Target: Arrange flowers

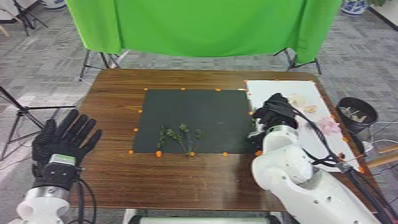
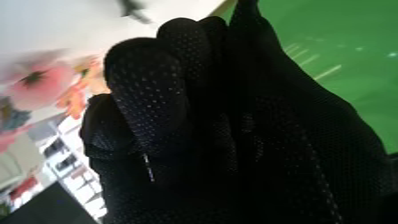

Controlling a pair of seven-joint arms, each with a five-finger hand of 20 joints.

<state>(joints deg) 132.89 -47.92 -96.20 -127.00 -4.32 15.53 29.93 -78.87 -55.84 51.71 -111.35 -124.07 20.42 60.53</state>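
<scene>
Closest is the right hand [image 2: 169, 105], at the dark mat's [image 1: 195, 107] right edge; it is narrow, but I cannot tell whether it is holding anything. Left of the mat, the left hand [image 1: 58, 150] is spread wide. Green sprigs [image 1: 184, 129] lie on the mat's near part; pink flowers [image 1: 329, 125] lie to its right. Best take one by the stem, sparing petals, and lower it gently beside the greenery.

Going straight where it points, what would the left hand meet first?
Likely the green cloth or its stand; the left hand points forward along the table's left edge; depth is unclear.
</scene>
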